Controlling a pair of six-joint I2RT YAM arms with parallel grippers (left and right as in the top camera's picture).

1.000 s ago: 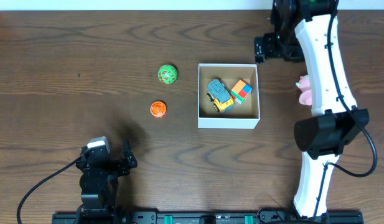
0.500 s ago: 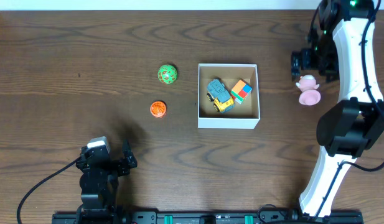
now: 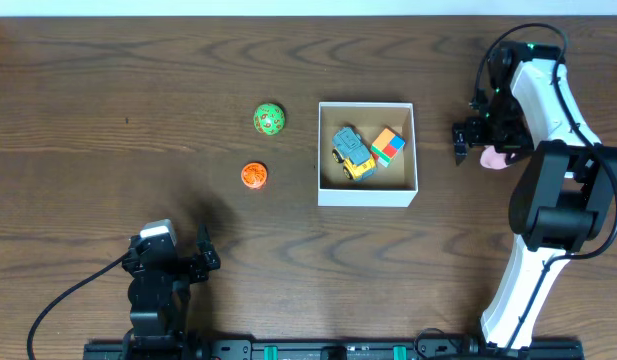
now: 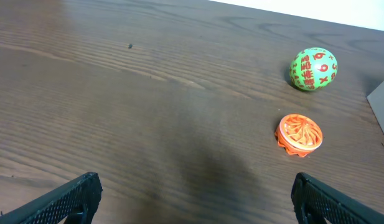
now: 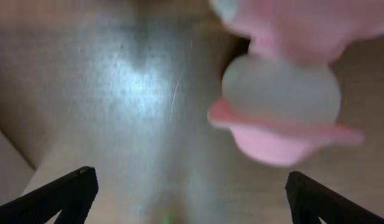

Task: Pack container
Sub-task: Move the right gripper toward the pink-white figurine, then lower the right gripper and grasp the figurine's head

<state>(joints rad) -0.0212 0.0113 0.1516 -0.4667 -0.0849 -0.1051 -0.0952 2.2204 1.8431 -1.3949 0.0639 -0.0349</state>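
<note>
Container (image 3: 368, 197) lies left of my right pincer (image 5: 190, 177) — spread apart, nothing clamped — with the pink toy (image 5: 282, 106) just ahead of it, so I'd judge this arm's pick.

A dark brown wood-grain table (image 3: 88, 100) fills the view. A white strip (image 3: 188, 6) borders its far edge. A black rail (image 3: 228, 351) borders its near edge.

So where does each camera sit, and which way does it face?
Overhead: above the table, looking straight down at the box; both arms show.
Left wrist: on the left gripper, looking low across at the green ball and orange disc; fingertips show.
Right wrist: on the right gripper, close on a blurred pink toy; fingertips show.
Shared: overhead also shows ball, disc, toy.
</note>
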